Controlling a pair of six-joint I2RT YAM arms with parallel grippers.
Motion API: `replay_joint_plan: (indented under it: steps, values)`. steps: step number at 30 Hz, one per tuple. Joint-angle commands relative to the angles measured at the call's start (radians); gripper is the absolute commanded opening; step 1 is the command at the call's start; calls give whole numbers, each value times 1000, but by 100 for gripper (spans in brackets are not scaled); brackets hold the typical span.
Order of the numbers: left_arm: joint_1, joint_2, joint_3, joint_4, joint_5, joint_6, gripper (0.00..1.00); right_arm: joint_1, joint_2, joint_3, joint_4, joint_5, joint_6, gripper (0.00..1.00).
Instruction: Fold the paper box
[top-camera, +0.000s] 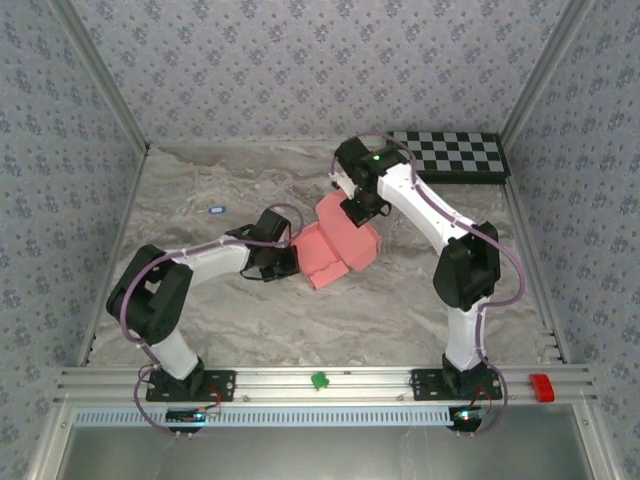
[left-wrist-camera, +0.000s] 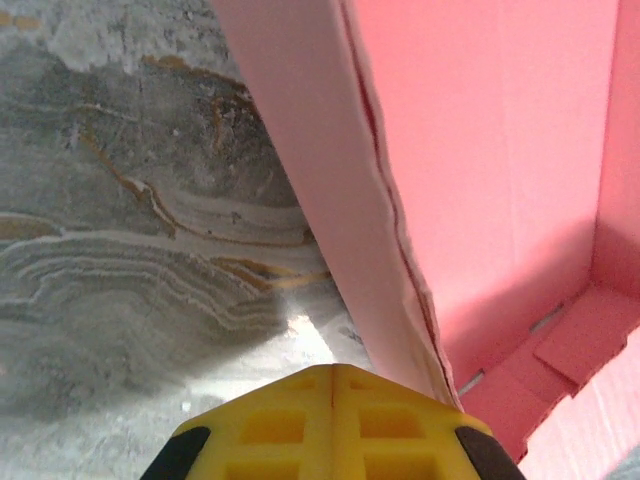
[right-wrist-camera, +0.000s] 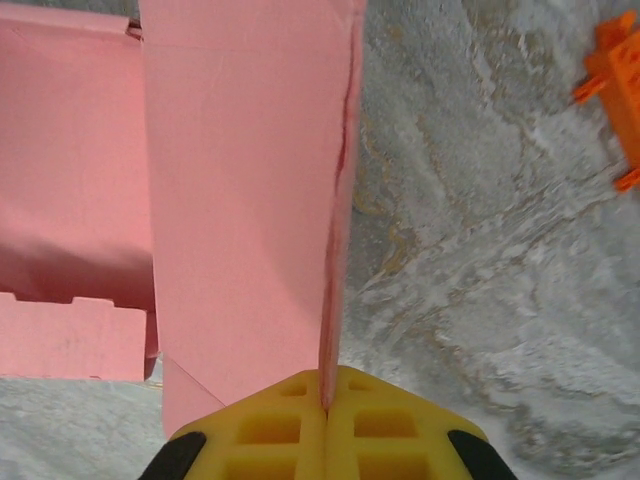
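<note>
Pink card sits mid-tabletop: that's the paper box, partly raised and lying between the two arms. The left fingers come at it from its left side and the right fingers from the far side, so each arm has a wall of its own to work.

Close in on the right wrist, the yellow pair is pressed together. A raised panel's folded edge runs straight into the seam between them, so they're clamped on the card. By my read, they're holding that panel upright.

Over on the left wrist, the fingers are together too. A doubled wall runs down just beside them, with the box's open inside off to the right. Whether any card is nipped there, I can't tell.

My guess is that one side braces while the other sets a crease. With walls up and a tabbed flap lying flat, I'd call it roughly midway. A small orange block sits apart on the marble.
</note>
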Motion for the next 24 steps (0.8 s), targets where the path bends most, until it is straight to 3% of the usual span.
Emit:
replay_joint_plan:
  steps: [1,7,24]
  values:
    - [-9,-99,0,-22,-25,0,2,29,24,41,1,116,-129,6]
    - [7,-202,-9,-108,-142,18,7,83,21,13,128,223,-314,4]
    - [102,-305,-104,-113,-163,11,17,188,27,-79,370,259,-684,9]
